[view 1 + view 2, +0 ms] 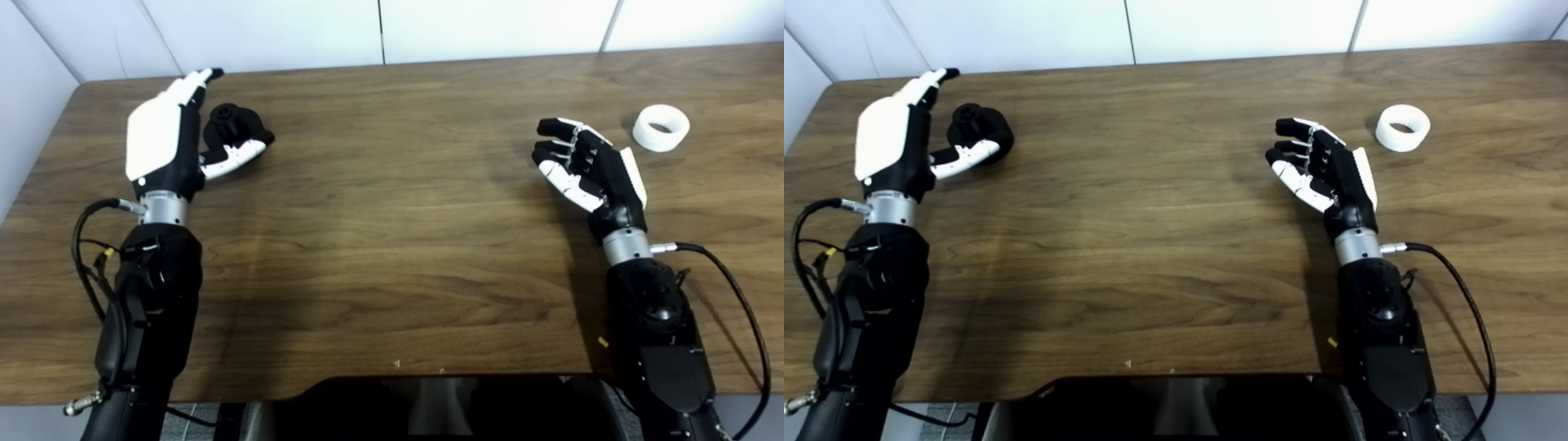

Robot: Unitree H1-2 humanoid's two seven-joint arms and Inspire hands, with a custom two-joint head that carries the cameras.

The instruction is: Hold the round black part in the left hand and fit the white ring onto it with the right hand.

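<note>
With the left robot hand [162, 144] spread wide beside the black part [231, 125] on the surface [392, 245], its fingers should be closed squarely around it, while the right robot hand [588, 168], loosely open and empty, is kept near the white ring [660, 127].

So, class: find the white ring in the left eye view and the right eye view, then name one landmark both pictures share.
Left eye view: white ring lies on the table, upper right, beyond the right hand.
Right eye view: the ring sits upper right too, nearer the centre.
Shared landmark: the round black part by the left hand.
</note>
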